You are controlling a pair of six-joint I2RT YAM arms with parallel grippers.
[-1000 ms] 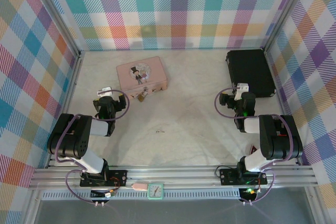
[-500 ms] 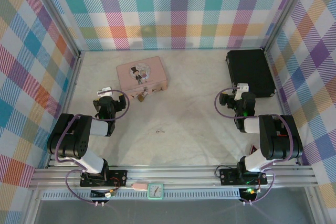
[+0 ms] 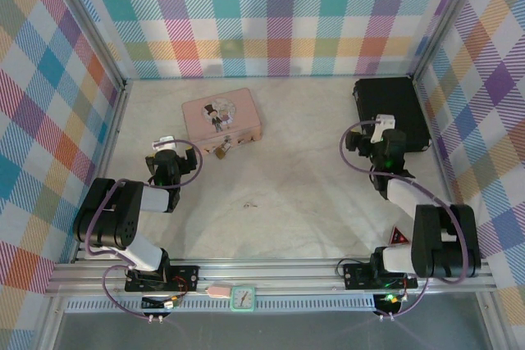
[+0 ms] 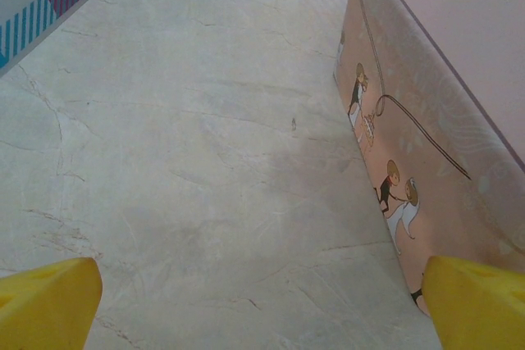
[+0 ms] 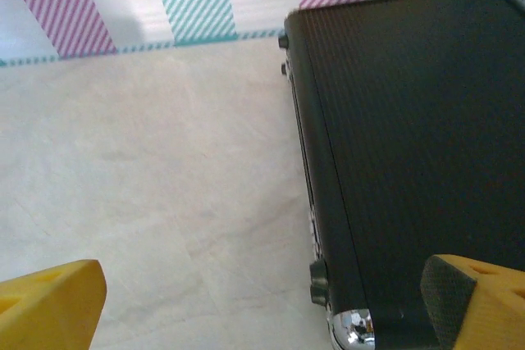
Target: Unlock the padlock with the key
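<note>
The padlock [image 3: 221,152] sits at the near edge of the pink tin [image 3: 221,116]. Its tiny brass body touches the tin's front wall, seemingly at the clasp. A small dark speck [image 3: 250,201] lies on the table [image 3: 287,161], roughly midway between the tin and the row of arm bases. It may be the key, though it is too small to tell.

The left gripper [image 3: 164,146] rests just left of the tin's near corner. Its yellow fingertips [image 4: 49,301] are spread wide with nothing between them, and the tin's picture side runs along the right of its wrist view. The right gripper [image 3: 380,131] is far right of the tin beside a black case [image 3: 394,108], its jaws likewise apart and empty.

The step in hand looks like fetching the key. It likely calls for a low, square approach and a pinch on the bow, leaving the blade free, while the other arm steadies the padlock against the tin.
</note>
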